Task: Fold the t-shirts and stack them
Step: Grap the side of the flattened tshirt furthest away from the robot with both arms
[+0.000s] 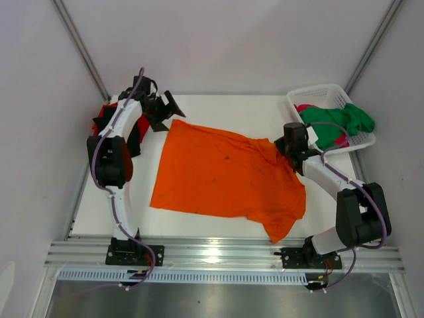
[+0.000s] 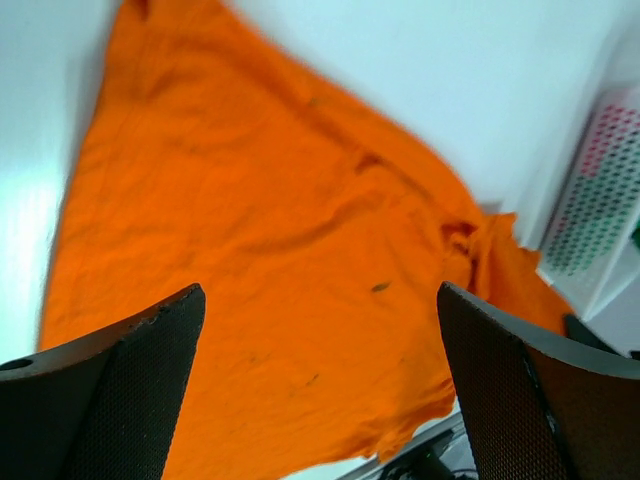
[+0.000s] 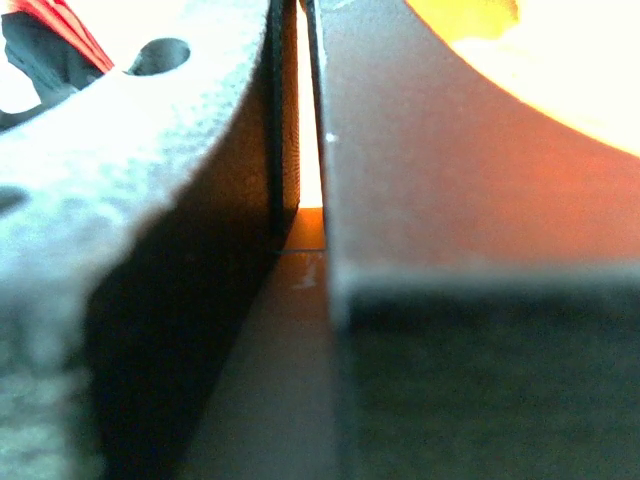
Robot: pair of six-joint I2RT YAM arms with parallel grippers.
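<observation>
White desk (image 1: 218, 107) between pale walls; the orange t-shirt (image 1: 218, 175) lies spread across its middle. Judged step: flattening. The right tool (image 1: 279, 151) is pinched on its right edge and the left tool (image 1: 169, 118) gapes by its far-left corner. Next, tug flat, then fold.

White plastic lattice basket (image 1: 322, 91) stands at the far right corner of the white table (image 1: 225, 106), set askew to its edges. Aluminium rails (image 1: 218, 252) run along the near edge, a slotted strip (image 1: 199, 275) just beyond them.
</observation>
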